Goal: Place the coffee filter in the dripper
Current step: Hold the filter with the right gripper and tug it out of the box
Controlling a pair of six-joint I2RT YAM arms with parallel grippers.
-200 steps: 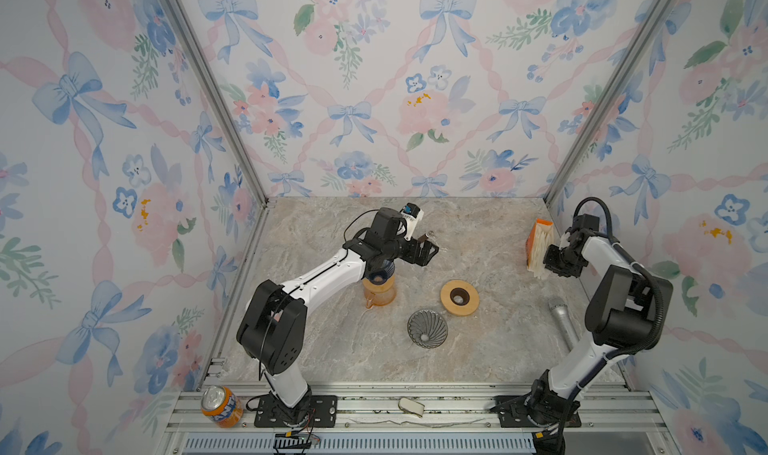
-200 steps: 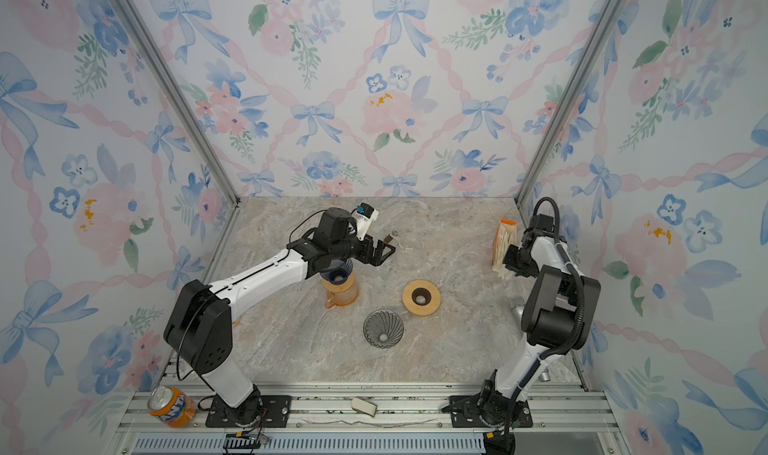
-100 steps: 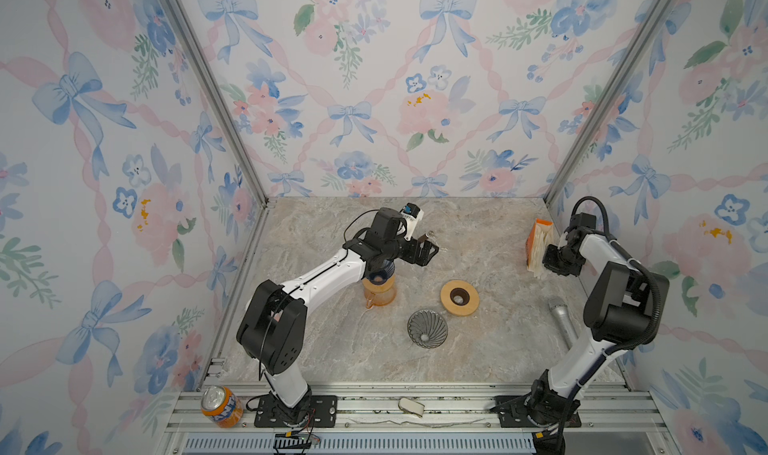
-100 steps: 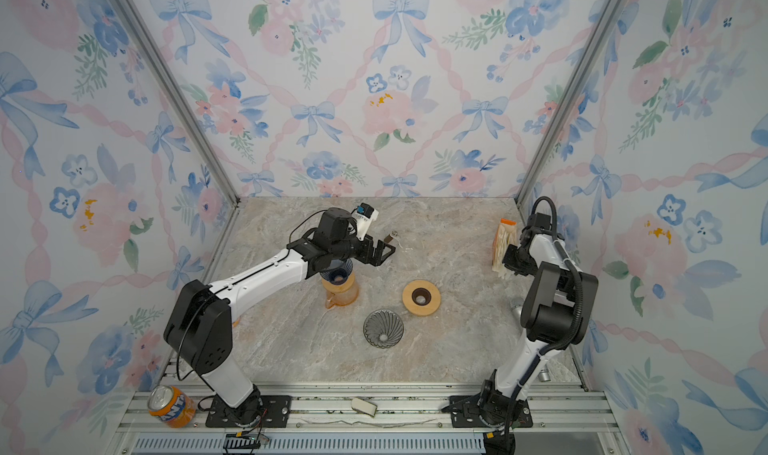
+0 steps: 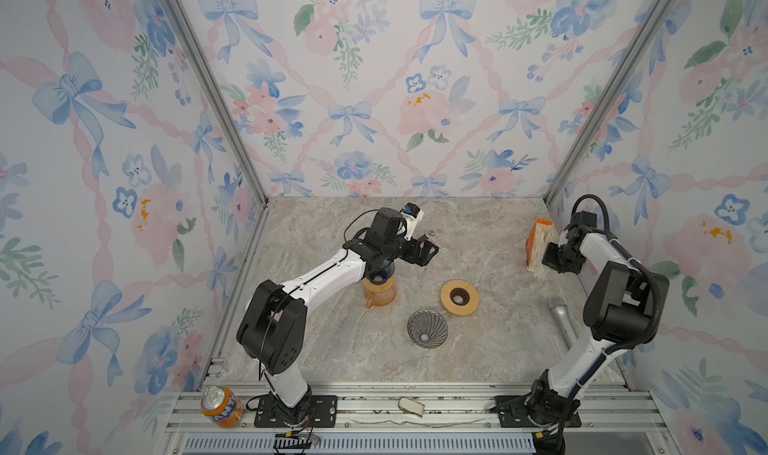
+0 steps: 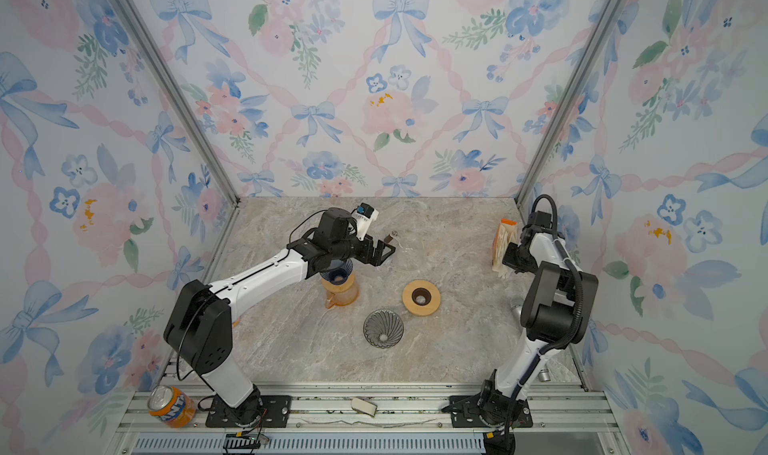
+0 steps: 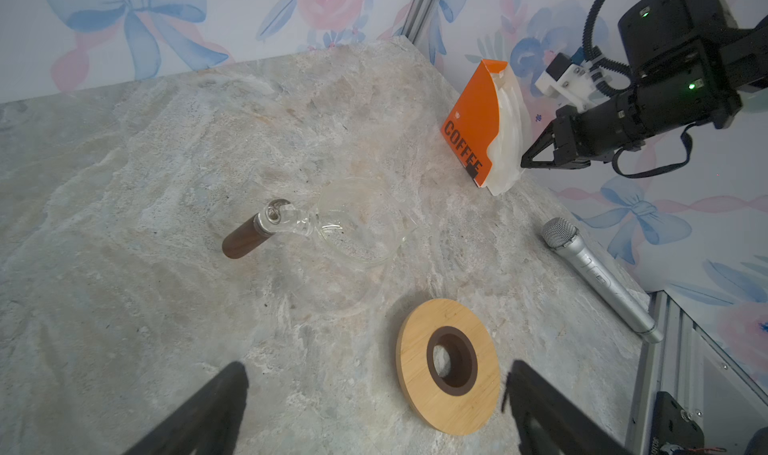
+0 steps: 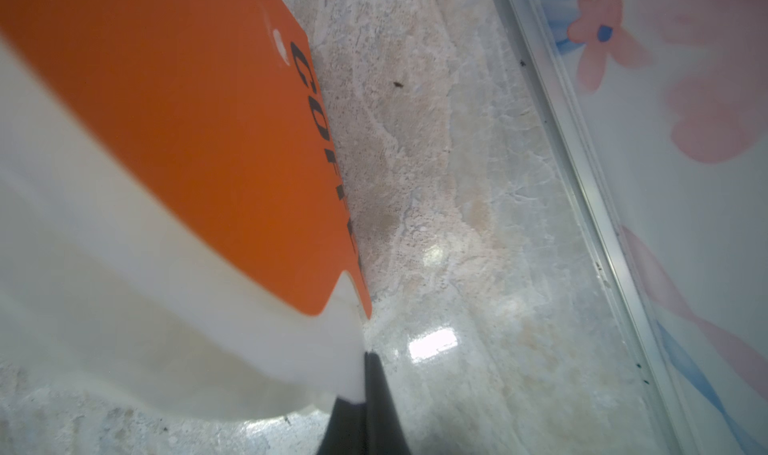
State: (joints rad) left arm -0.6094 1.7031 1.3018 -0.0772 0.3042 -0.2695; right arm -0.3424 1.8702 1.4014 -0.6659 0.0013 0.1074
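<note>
White coffee filters (image 5: 540, 251) (image 7: 509, 132) stand stacked in an orange holder (image 7: 473, 116) (image 8: 187, 120) marked COFFEE, at the back right by the wall. My right gripper (image 5: 548, 261) (image 6: 508, 258) (image 8: 365, 361) is at the stack's lower edge, shut on the outer coffee filter (image 8: 166, 328), whose white corner runs in between the fingers. The dripper (image 5: 427, 328) (image 6: 383, 328), a grey ribbed cone, sits mid-table near the front, far from both grippers. My left gripper (image 5: 428, 251) (image 7: 374, 374) hovers open and empty over the table's middle.
A wooden ring (image 5: 459, 298) (image 7: 449, 365) lies just behind the dripper. An orange jug (image 5: 379, 293) stands under my left forearm. A clear glass vessel (image 7: 357, 224) with a brown handle lies mid-table. A silver microphone (image 5: 561, 320) lies along the right edge. A soda can (image 5: 220, 405) sits on the front rail.
My right gripper has closed its jaws at the edge of the filter stack. The left arm has stayed where it was.
</note>
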